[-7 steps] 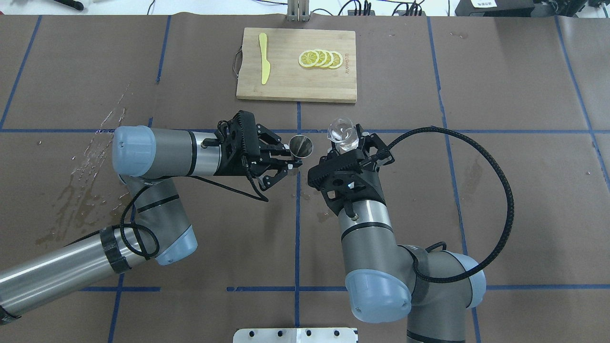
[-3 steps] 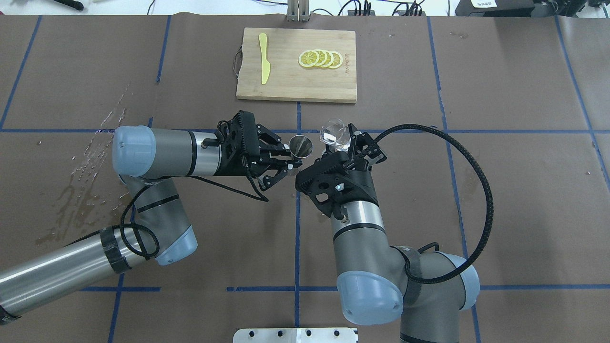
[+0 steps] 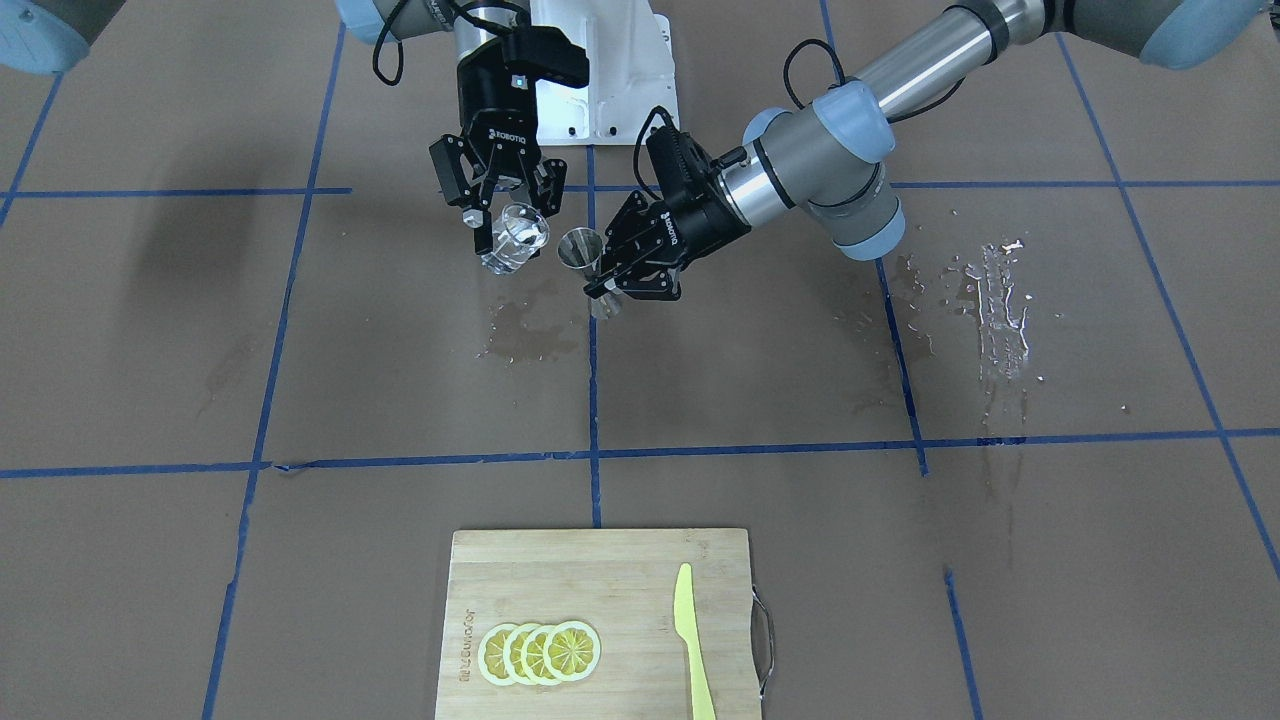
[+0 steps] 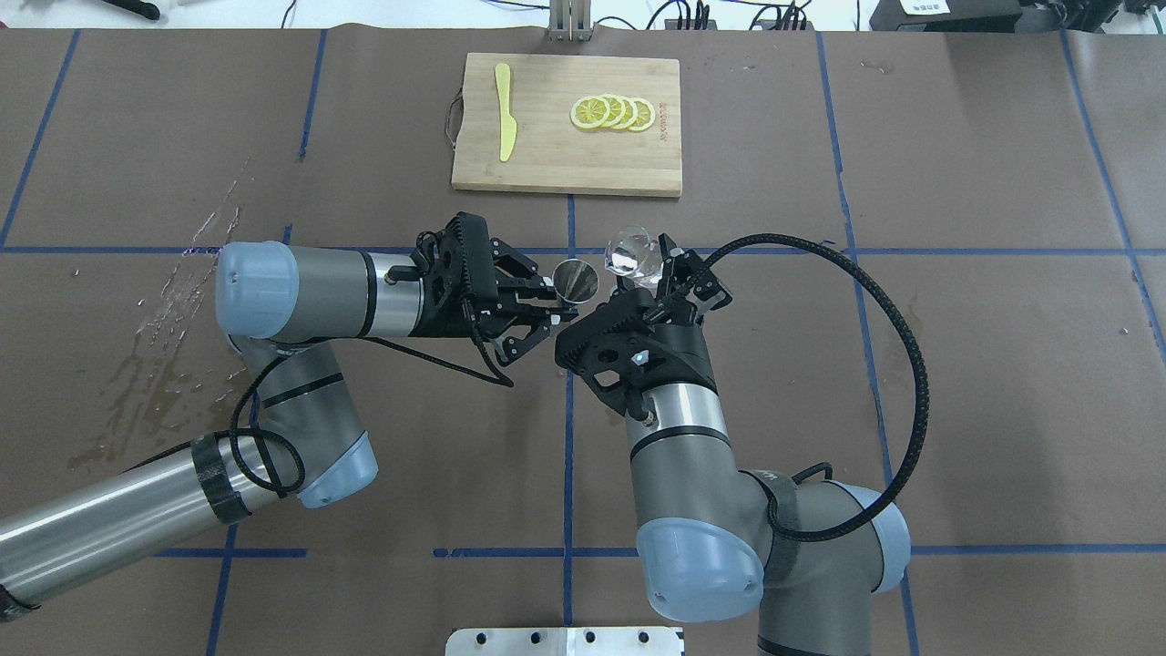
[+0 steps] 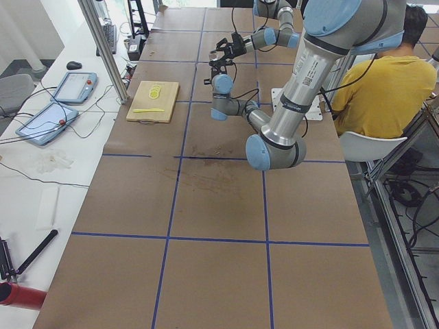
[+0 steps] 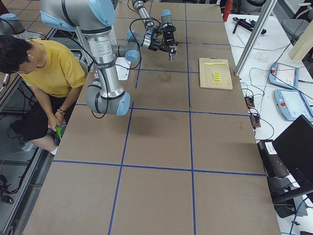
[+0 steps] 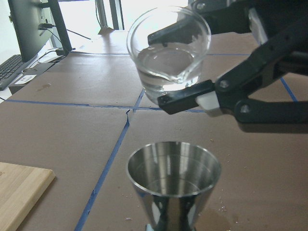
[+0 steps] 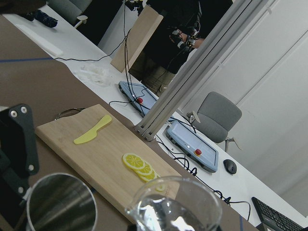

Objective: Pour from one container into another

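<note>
Tumbler (image 4: 629, 253), holding clear liquid (image 7: 168, 67), is clamped in the jaws of the right gripper (image 4: 649, 271) and tilted just above and beside the jigger (image 4: 576, 278), nearer than a second ago. The jaws of the left gripper (image 4: 545, 308) stay clamped on the jigger.

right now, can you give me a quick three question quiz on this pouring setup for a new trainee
1. True or false: the glass cup holds clear liquid.
2. Which gripper holds the steel jigger?
3. What lies on the cutting board along with the lemon slices? A: a yellow knife. B: a spoon. C: a whole lime.

Key: 1 true. 2 the left gripper. 3 A.
</note>
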Robot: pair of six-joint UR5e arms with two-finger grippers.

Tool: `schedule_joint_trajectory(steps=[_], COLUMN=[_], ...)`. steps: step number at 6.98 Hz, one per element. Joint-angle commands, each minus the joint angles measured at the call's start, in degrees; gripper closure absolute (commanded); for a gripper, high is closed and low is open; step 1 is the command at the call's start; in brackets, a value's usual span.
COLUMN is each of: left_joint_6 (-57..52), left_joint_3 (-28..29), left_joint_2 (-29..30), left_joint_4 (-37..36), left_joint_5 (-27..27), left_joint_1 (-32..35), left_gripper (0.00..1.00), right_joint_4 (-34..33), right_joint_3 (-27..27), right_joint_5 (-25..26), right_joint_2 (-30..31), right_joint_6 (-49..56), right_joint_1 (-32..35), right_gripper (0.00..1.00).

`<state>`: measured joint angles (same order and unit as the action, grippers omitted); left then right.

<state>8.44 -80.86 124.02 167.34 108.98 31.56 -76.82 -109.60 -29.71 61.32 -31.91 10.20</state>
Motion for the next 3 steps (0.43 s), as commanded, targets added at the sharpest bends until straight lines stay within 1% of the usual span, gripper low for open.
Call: schedule_joint_trajectory(steps=[1, 3], left_joint_6=[0.0, 0.0], left_joint_3=[0.0, 0.0], left_joint_2=[0.0, 0.1], left_joint_4=[0.0, 0.1], left_joint_5=[0.0, 0.0], left_joint_1=[0.0, 0.0], left_gripper=[1.0, 1.0], right_joint_4=[0.0, -3.0], right_joint_3=[0.4, 0.4], right_joint_5=[0.0, 0.1], right_joint_2=[-0.2, -1.6], right_joint_6=[0.4, 0.9], right_joint_1=[0.0, 0.0], right_gripper=[1.0, 1.0])
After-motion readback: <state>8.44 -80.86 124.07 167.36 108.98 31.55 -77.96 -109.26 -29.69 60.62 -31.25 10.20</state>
